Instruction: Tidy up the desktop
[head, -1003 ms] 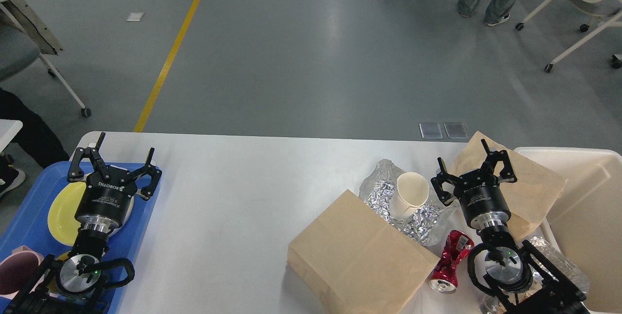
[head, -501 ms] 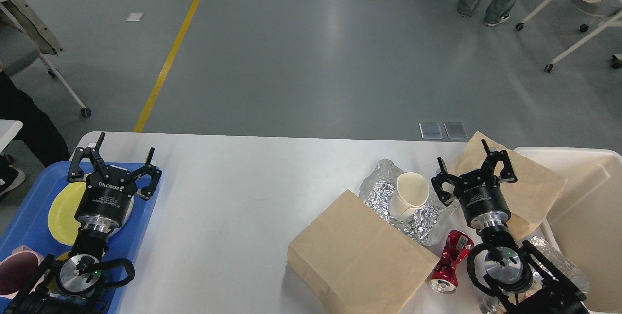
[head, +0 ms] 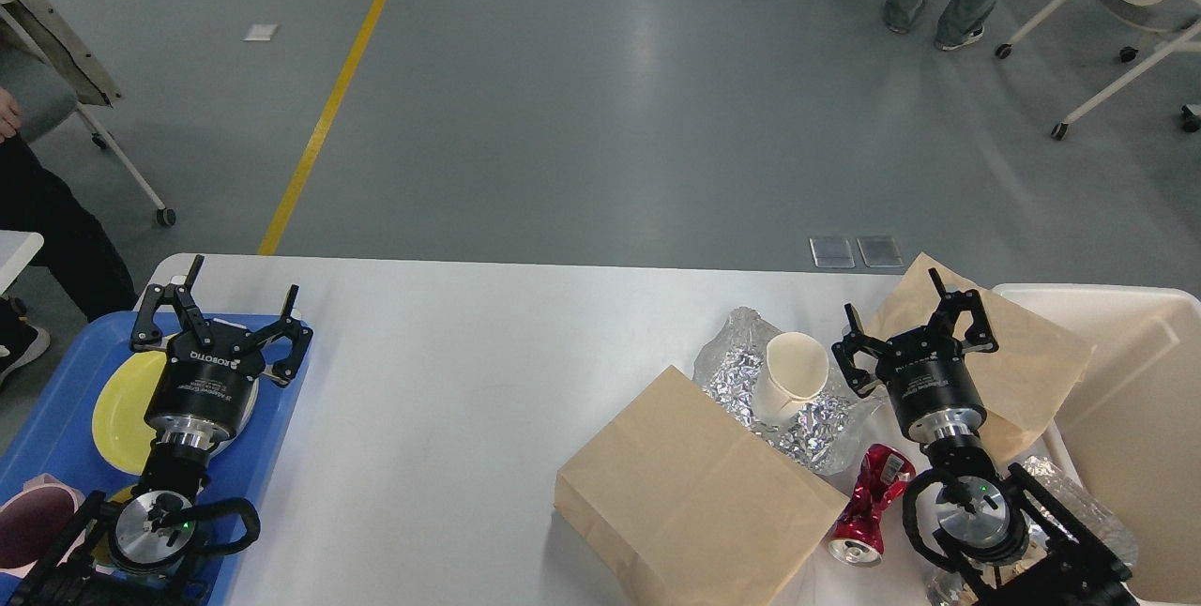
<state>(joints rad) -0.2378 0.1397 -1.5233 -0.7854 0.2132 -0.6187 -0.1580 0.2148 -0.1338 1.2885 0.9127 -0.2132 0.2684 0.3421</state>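
Note:
The white desktop [head: 450, 381] fills the lower half of the head view. My left gripper [head: 242, 276] stands open and empty above the far end of a blue tray [head: 56, 428]. My right gripper [head: 893, 295] is open and empty too, hovering over a brown paper bag [head: 1027, 371] near the right side. Left of it a white paper cup [head: 794, 371] lies on crumpled foil [head: 741, 371]. A second brown paper bag [head: 690, 493] lies at the front. A crushed red can [head: 868, 503] lies between that bag and my right arm.
The blue tray carries a yellow plate [head: 117, 414] and a pink cup [head: 33, 531]. A cream-white bin [head: 1140, 418] stands at the right edge. A crumpled clear plastic bottle [head: 1079, 498] lies by my right arm. People and wheeled chairs stand on the grey floor beyond.
Neither arm nor any object on the desktop has moved. Only the people in the background have shifted.

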